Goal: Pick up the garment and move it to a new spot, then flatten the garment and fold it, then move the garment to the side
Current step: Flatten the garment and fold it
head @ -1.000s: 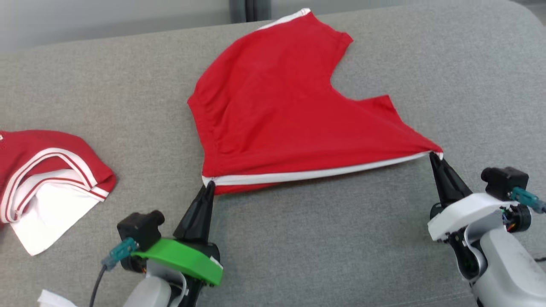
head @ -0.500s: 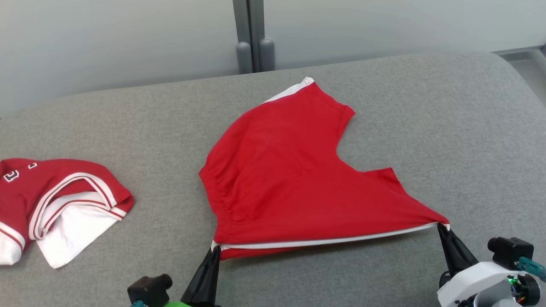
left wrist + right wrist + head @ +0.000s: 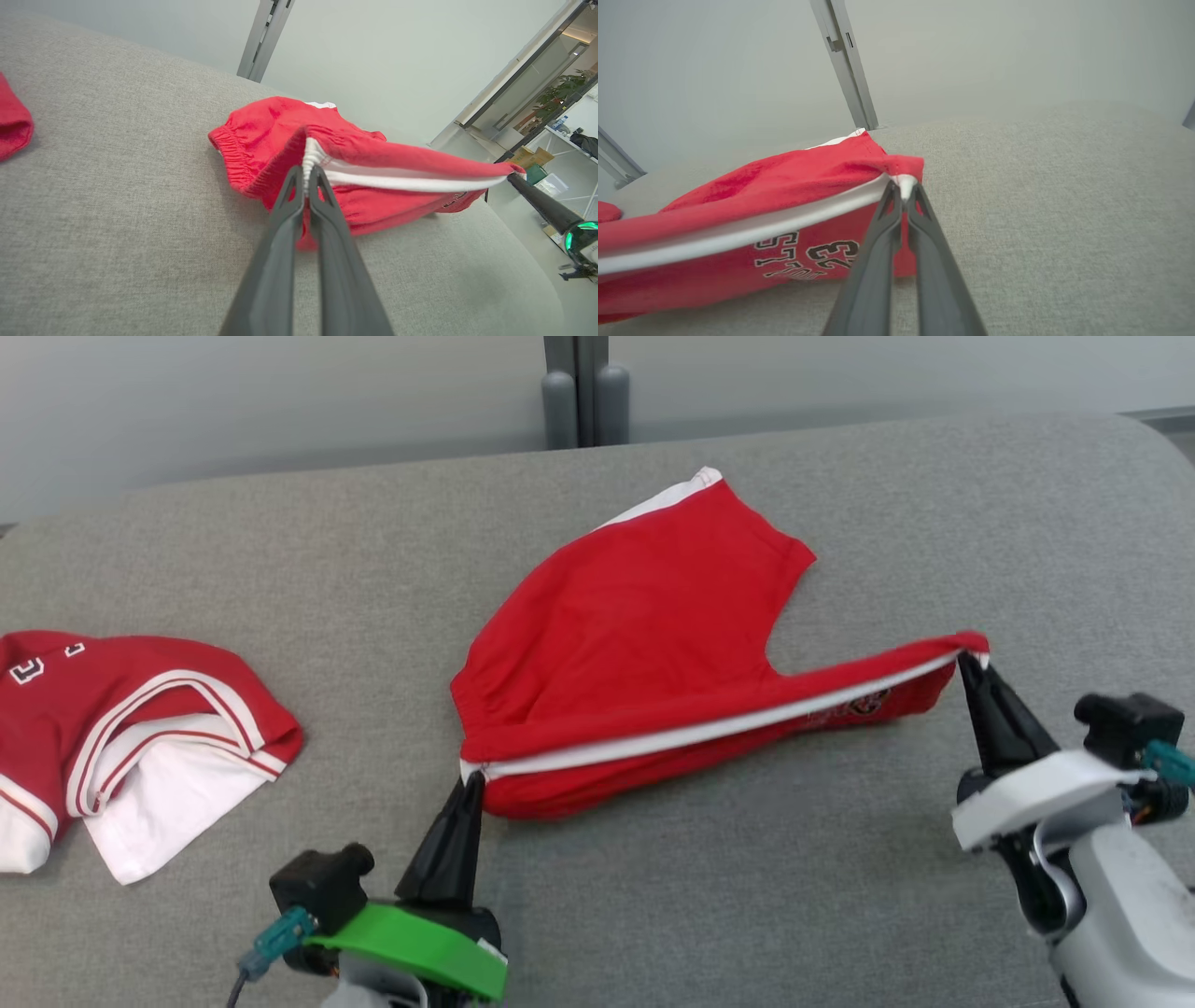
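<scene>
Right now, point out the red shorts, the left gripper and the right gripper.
red shorts (image 3: 644, 635): head view, flat red panel.
left gripper (image 3: 474, 779): head view, fingertips pinching white trim.
right gripper (image 3: 966, 661): head view, fingertips pinching the corner.

The left gripper (image 3: 471, 784) has its two dark fingers pressed flat together, the tips pinching a white-edged corner of the garment (image 3: 644, 635). Behind the fingers sits a green wrist bracket (image 3: 411, 947), with the left camera block (image 3: 317, 887) on its outer side. The right gripper (image 3: 967, 665) is clamped the same way on the opposite corner. Its fingers slant back to a white wrist bracket (image 3: 1046, 793) and a pale forearm (image 3: 1120, 915), with the right camera block (image 3: 1125, 723) beside them.
</scene>
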